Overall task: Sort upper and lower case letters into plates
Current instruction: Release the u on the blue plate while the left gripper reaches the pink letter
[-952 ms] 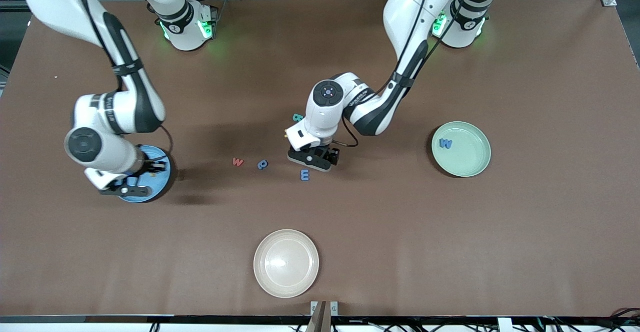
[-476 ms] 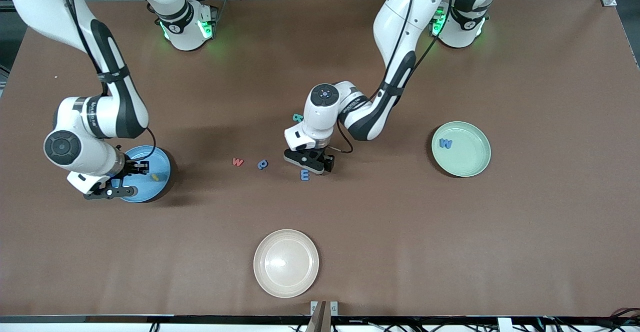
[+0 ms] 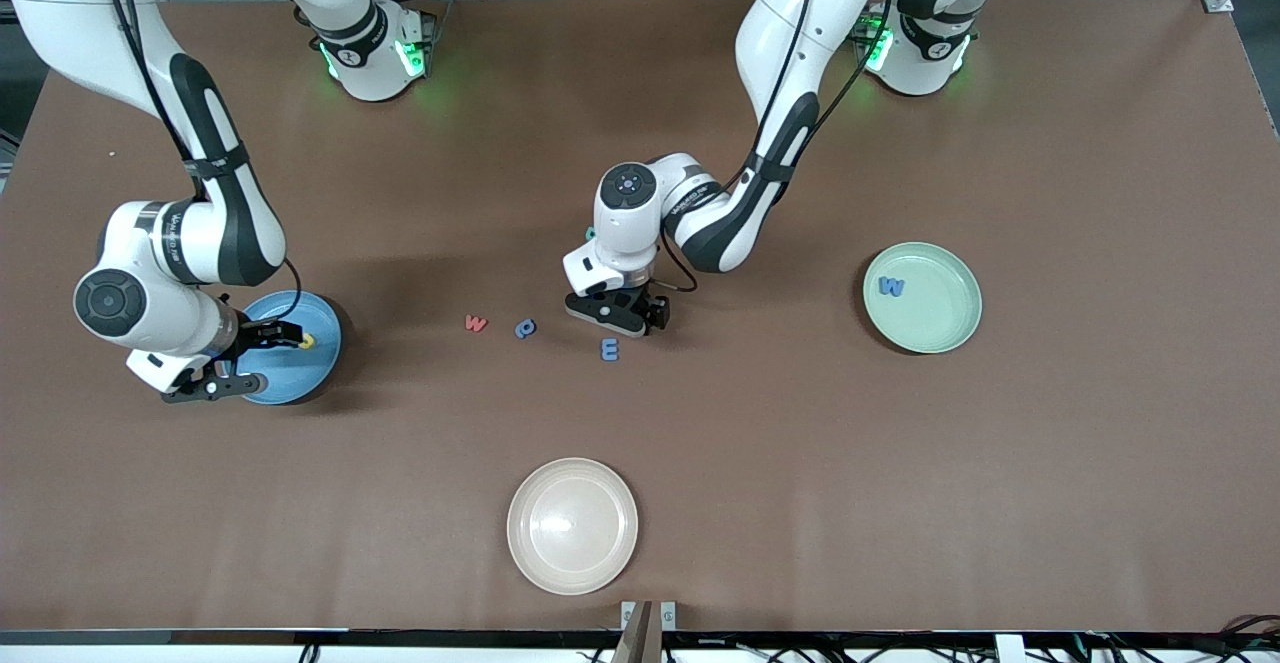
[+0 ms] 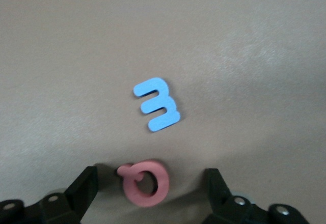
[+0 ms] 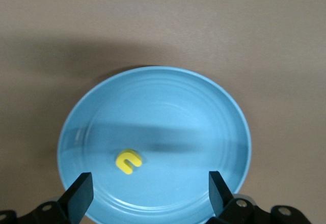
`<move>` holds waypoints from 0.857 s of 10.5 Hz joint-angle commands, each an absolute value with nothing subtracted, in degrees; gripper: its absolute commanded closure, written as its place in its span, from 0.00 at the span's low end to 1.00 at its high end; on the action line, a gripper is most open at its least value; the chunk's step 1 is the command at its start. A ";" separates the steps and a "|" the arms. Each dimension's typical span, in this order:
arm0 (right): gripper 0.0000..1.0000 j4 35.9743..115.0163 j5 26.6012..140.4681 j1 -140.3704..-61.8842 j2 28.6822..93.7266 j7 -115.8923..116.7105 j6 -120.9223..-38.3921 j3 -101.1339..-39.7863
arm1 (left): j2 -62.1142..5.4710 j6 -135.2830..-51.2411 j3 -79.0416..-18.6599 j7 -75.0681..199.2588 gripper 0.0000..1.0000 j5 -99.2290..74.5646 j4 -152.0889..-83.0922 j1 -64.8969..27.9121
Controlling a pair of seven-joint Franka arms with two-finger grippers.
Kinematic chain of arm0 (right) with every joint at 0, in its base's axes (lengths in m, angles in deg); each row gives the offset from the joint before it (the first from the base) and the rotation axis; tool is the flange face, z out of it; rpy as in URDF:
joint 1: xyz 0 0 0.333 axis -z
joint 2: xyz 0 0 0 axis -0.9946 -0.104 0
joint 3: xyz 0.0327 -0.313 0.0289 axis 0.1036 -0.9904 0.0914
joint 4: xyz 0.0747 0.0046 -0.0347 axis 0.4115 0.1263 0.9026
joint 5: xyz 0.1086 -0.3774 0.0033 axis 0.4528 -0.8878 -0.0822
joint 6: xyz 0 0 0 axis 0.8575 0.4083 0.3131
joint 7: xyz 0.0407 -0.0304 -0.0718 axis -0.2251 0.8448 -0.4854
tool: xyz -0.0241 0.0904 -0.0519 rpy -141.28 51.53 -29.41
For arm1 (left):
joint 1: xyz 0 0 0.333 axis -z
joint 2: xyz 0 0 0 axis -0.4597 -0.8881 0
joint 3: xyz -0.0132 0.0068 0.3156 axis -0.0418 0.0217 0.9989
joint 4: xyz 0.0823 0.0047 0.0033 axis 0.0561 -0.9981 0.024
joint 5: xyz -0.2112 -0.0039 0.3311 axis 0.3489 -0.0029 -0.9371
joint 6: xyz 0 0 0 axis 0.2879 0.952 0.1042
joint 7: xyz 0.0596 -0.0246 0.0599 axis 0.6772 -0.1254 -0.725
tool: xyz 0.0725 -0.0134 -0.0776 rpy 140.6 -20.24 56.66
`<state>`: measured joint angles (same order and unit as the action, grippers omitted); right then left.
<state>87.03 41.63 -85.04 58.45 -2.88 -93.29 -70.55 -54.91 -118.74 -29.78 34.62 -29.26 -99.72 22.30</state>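
Holding yellow letter [image 5: 127, 161]: blue plate [image 5: 214, 112].

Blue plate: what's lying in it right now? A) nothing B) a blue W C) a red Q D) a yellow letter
D. In the right wrist view a single yellow letter lies on the floor of the blue plate, below the open right gripper; the front view shows the same yellow piece there.

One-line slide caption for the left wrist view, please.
Open left gripper straddling a pink Q-shaped letter on the brown table, with a blue letter m lying just past it.
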 commanded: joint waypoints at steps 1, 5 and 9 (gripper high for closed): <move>0.00 86.07 45.89 -85.17 57.86 -3.44 -91.22 -70.11 | -54.03 -115.23 -29.03 32.51 0.13 -31.26 -99.79 23.08; 0.00 85.90 47.30 -85.79 58.48 -3.35 -90.07 -69.85 | -54.20 -115.23 -29.03 32.16 0.53 -30.99 -99.44 23.08; 0.00 85.72 47.30 -85.87 59.09 -3.17 -89.98 -69.49 | -54.12 -115.23 -29.03 31.81 0.69 -30.73 -99.44 23.08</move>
